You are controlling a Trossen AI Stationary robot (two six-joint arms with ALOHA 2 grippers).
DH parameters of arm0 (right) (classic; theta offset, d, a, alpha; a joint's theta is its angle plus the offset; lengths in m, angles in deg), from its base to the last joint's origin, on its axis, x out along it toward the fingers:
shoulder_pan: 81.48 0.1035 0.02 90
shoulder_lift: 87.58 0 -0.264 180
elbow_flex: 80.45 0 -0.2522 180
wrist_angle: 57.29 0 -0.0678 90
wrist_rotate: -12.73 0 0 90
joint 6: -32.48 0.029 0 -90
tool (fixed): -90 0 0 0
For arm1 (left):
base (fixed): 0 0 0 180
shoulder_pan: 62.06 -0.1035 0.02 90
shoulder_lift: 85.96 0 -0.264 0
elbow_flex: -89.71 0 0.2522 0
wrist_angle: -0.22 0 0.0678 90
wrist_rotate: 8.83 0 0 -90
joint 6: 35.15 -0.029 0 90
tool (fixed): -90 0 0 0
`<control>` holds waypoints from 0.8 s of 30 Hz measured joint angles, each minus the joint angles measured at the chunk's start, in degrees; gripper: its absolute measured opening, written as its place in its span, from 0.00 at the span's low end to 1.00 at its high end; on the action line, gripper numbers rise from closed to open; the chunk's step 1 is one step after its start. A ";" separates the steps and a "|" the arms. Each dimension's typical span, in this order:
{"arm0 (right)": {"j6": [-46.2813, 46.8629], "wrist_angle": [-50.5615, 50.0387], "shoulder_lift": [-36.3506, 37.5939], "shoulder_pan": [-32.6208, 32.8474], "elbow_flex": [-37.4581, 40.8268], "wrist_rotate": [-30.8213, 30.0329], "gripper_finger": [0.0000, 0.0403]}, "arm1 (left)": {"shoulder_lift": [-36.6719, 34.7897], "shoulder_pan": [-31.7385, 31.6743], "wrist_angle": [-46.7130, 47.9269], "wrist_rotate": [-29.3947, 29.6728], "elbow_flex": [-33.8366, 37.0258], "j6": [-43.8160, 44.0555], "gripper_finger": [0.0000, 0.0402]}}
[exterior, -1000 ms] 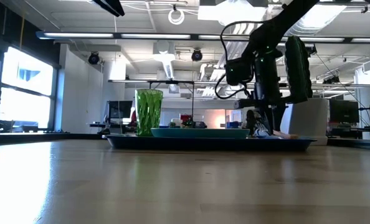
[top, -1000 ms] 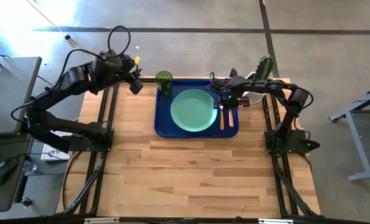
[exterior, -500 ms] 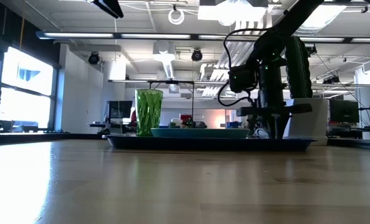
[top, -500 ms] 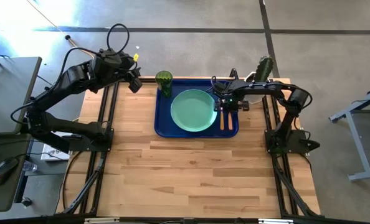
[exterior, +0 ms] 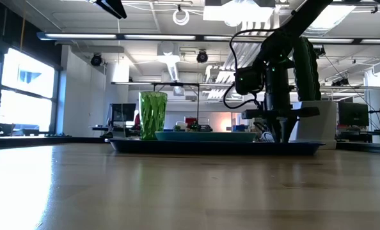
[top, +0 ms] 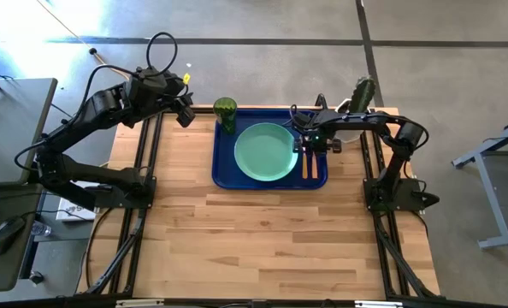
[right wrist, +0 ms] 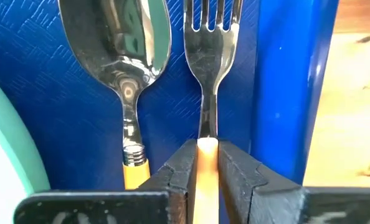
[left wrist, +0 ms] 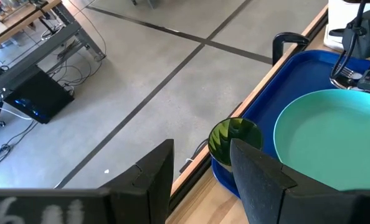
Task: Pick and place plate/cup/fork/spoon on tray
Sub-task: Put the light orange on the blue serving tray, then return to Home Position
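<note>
The dark-blue tray (top: 222,175) lies at the table's far middle. On it rest the mint-green plate (top: 265,152), the green cup (top: 226,109) standing at its far left corner, and the spoon (right wrist: 124,43) flat between the plate and the fork (right wrist: 210,43). The fork lies along the tray's right rim. My right gripper (right wrist: 207,149) points down over the tray's right side (top: 312,145), shut on the fork's orange handle. My left gripper (left wrist: 200,171) hangs open and raised beyond the tray's far left corner (top: 186,115), with nothing between its fingers. My right gripper pinches the fork's orange handle (right wrist: 206,144), just behind the metal neck, between its two fingers (right wrist: 182,171). It comes from above, pointing down, with the fingers across the handle. The fork's tines lie on the tray floor, parallel to the spoon.
A white pot with a green cactus (top: 359,96) stands just past the tray's far right corner, close behind my right arm. The near half of the wooden table (top: 271,239) is bare wood. The tray's raised right rim (right wrist: 284,93) runs right beside the fork.
My right gripper has sunk toward the tray with the fork, then held still over the last half second. The fork now lies low on the tray beside the spoon.
</note>
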 joint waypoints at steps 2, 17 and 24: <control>0.00 -0.01 0.00 0.00 0.00 0.05 0.12 | 0.02 0.00 0.00 0.02 0.00 0.00 0.37; -0.02 -0.02 0.02 0.00 0.00 -0.05 0.26 | 0.02 0.00 0.00 0.02 0.00 0.02 0.37; -0.02 -0.04 2.22 0.00 -0.01 -0.04 0.26 | 0.01 0.00 0.02 0.02 0.00 0.02 0.37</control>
